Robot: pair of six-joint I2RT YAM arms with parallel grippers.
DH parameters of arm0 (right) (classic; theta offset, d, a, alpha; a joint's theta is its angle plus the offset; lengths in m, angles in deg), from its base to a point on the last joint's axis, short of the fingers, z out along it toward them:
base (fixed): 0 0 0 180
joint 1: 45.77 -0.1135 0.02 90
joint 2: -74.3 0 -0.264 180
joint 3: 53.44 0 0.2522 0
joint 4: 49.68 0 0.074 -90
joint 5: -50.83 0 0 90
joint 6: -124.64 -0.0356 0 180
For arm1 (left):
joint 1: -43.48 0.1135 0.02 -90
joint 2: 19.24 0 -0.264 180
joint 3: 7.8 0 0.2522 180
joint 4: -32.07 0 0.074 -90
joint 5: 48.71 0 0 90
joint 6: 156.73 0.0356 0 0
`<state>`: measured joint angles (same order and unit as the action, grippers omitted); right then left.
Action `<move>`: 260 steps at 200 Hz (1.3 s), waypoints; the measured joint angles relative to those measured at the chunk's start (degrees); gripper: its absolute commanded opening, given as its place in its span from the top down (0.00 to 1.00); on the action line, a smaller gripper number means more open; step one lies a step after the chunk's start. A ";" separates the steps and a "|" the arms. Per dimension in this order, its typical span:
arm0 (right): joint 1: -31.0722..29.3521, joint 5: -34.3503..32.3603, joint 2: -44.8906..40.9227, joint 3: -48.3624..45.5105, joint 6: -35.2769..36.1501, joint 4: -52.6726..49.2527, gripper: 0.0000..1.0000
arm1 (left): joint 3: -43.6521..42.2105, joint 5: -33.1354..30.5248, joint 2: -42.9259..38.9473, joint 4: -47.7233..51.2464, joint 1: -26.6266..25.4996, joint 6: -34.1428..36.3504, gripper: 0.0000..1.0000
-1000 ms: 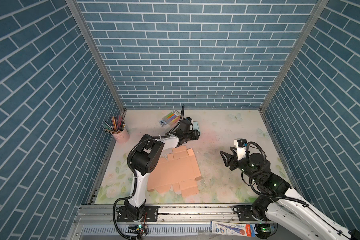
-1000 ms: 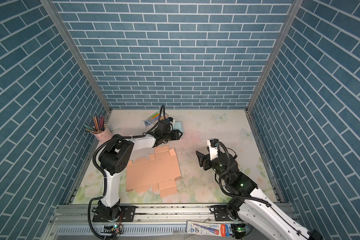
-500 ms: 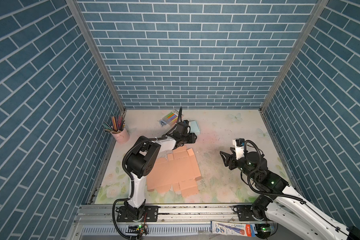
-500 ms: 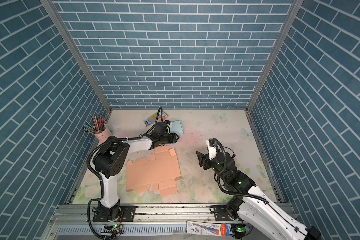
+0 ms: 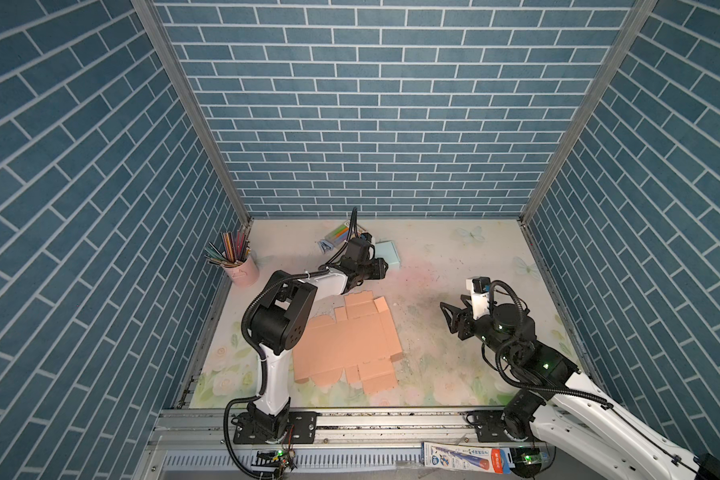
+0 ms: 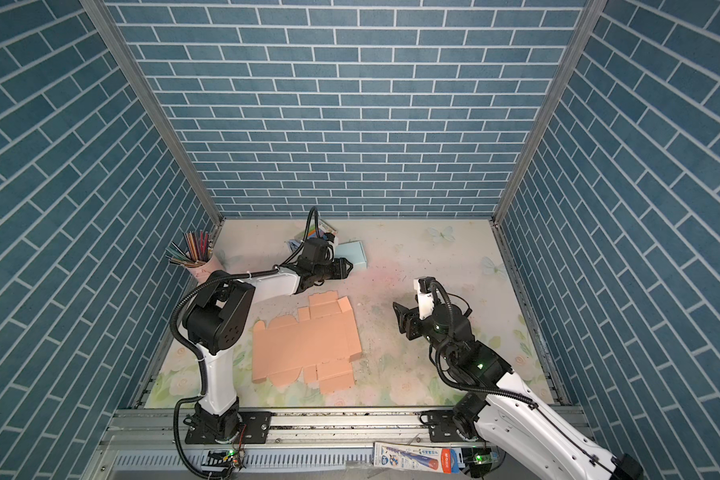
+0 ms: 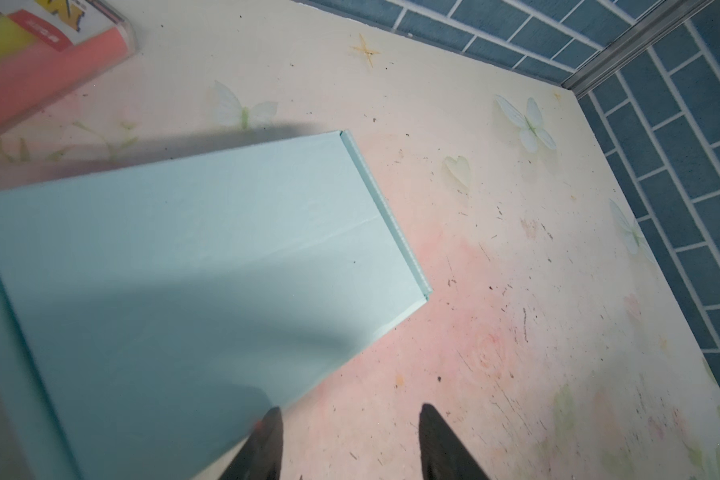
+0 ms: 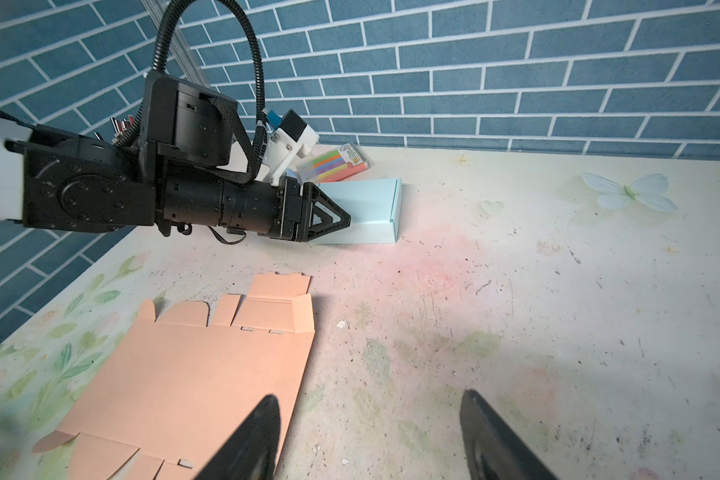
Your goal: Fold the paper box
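Paper box (image 5: pixel 345 345) peach-orange; second box (image 5: pixel 389 254) pale blue; walls (image 5: pixel 370 124) blue brick pattern; tabletop (image 5: pixel 453 257) cream, floral print.

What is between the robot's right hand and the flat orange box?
Nothing: only bare, speckled table shows between the right hand and the flat orange box in both top views.

Left wrist view: blue box (image 7: pixel 175 266) runs off the frame, marker pack (image 7: pixel 38 54) is blurred and cropped. Right wrist view crops the flat box (image 8: pixel 192 374).
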<state>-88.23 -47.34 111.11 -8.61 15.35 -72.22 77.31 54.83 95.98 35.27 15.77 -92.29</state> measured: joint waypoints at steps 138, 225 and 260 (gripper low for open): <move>0.00 1.29 1.75 0.00 -1.49 0.00 0.28 | -0.11 -0.57 0.26 0.46 2.78 1.79 0.47; 0.96 11.21 25.70 4.74 -4.57 0.00 0.22 | -25.00 3.76 -28.09 0.33 1.40 -0.35 0.42; 1.97 18.88 35.30 5.51 -6.69 2.51 0.26 | -37.27 4.26 -39.28 1.49 0.46 -1.90 0.42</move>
<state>-86.26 -28.45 146.41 -3.10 8.66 -69.70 40.04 59.09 56.70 36.75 16.23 -94.19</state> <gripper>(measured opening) 0.748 0.584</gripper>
